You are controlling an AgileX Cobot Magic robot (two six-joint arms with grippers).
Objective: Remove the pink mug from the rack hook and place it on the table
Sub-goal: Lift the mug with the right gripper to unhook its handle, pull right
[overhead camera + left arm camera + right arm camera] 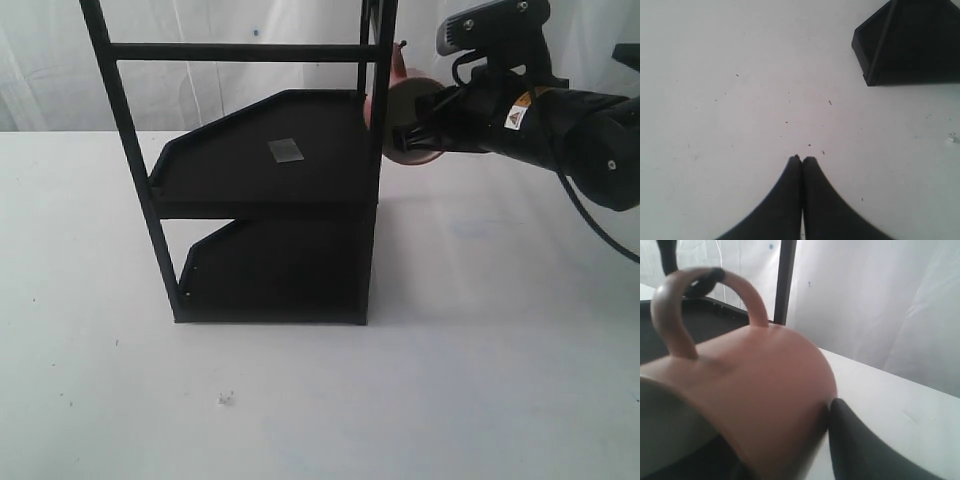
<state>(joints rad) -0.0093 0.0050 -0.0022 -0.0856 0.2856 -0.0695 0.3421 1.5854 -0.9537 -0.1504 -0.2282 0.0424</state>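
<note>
The pink mug (396, 104) hangs high beside the right upright post of the rack (135, 160). My right gripper (420, 128) is closing on the mug's wall, with one finger inside and one outside. In the right wrist view the pink mug (755, 385) fills the frame, and one of the fingers (855, 445) is at its outer side. The rack hook (705, 282) shows black inside the loop handle (675, 315). My left gripper (801, 160) is shut on nothing, low over the table (740, 100); the exterior view does not show it.
The rack's upper tray carries a grey square sticker (285, 150). A corner of its lower tray (910, 45) lies ahead of the left gripper. A white curtain (250, 90) hangs behind. The table (480, 350) has small crumbs (225, 398) in front of the rack.
</note>
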